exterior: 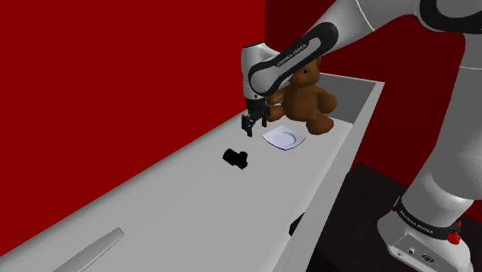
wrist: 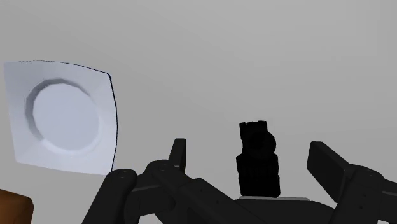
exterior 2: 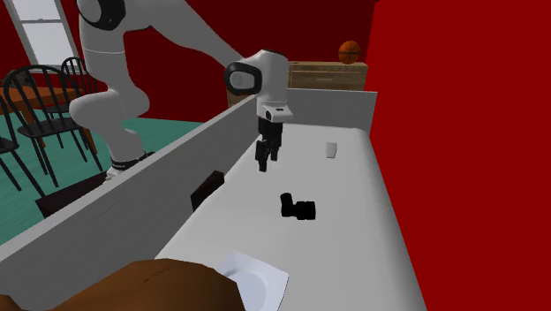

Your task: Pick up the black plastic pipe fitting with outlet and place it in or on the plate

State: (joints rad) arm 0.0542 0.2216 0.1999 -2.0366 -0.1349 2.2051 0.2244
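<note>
The black pipe fitting [exterior: 235,158] lies midway between the worktop's [exterior: 154,209] long edges, near the white plate [exterior: 283,139], with the gripper [exterior: 253,126] hovering close by, fingers wide apart and empty; it is probably light, rigid and smooth, best pinched across its body.
</note>
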